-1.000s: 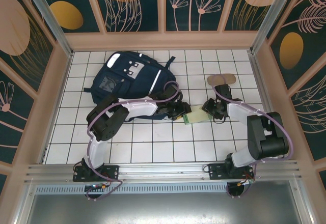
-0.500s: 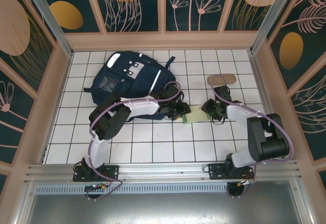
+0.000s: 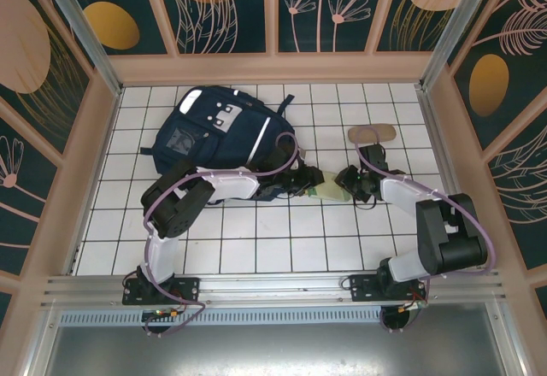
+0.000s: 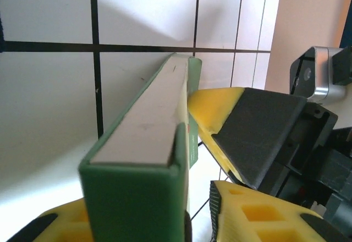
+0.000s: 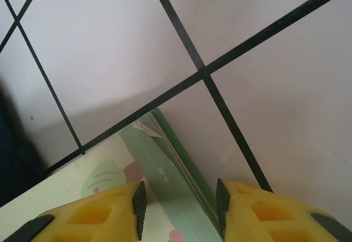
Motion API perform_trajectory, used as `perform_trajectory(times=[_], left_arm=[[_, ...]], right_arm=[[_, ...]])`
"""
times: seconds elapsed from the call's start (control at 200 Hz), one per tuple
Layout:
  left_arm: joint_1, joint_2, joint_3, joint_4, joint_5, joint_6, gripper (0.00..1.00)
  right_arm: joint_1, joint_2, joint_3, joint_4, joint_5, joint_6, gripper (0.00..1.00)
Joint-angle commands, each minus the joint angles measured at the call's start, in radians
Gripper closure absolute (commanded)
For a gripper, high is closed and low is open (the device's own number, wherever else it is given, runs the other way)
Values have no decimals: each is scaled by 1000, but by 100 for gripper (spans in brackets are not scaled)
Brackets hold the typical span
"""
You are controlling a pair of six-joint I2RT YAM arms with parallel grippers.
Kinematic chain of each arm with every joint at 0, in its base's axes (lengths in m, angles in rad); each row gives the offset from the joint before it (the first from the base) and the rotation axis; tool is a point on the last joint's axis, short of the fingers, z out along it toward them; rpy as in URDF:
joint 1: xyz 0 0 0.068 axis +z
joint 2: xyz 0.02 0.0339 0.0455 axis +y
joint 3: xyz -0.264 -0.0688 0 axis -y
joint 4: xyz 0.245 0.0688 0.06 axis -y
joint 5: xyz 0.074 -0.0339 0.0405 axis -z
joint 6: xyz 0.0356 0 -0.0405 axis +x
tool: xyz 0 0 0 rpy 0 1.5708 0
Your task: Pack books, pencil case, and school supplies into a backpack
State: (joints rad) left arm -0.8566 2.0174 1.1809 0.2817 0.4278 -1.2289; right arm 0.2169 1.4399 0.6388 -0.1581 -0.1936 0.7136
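Tilted up since earlier, the thin green-spined book (image 4: 137, 137) is between left jaws; right jaws' grip unclear.

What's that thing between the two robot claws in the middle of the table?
A thin green book sits between the left gripper and the right gripper, clearest in the wrist views.
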Motion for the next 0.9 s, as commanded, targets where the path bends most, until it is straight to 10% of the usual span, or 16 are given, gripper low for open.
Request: perform_trajectory(times=[0.0,0.215,0.41,0.655,0.896], left_arm=[[-4,-26,26,1,8,39,75],[28,-86,62,-69,12,106,99],[109,-186,67,-48,149,161,100],[195,-255,97,-72,318,213,100],[203,-257,117,-39,371,179,100]], right_arm=[[4,-23,-21,-70,-52,0,56],[-71,-163,-25,-71,-137,-46,25],[-209,-309,-50,47,-422,-44,4],[-275,-308,-47,310,-778,43,3],[-274,-248,-42,423,-842,92,15]])
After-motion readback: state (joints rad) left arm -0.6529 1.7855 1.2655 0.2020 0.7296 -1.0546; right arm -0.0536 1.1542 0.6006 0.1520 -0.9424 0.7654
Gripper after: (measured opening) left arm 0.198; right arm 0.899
